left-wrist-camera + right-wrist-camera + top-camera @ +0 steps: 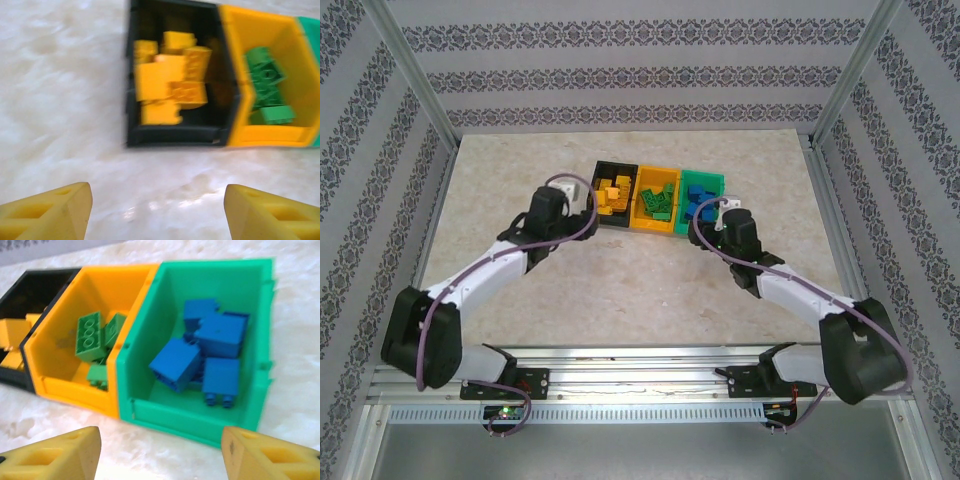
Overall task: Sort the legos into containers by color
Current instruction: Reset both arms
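Left wrist view: the yellow-orange legos (167, 82) in the black bin (175, 135) are blurred; the green bin (310, 25) is cut by the right edge. Right wrist view: the black bin runs off the left edge. Jaws of the left gripper (157, 200) and right gripper (160, 440) are cropped below. Top view: legos too small to count.

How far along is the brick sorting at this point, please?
Done: yellow bricks sit in the black bin, green bricks in the yellow-orange bin, blue bricks in the green bin. In hand: nothing; the left pincer and right pincer are open and empty before the bins. Left: I see no loose bricks on the table, so probably nothing.
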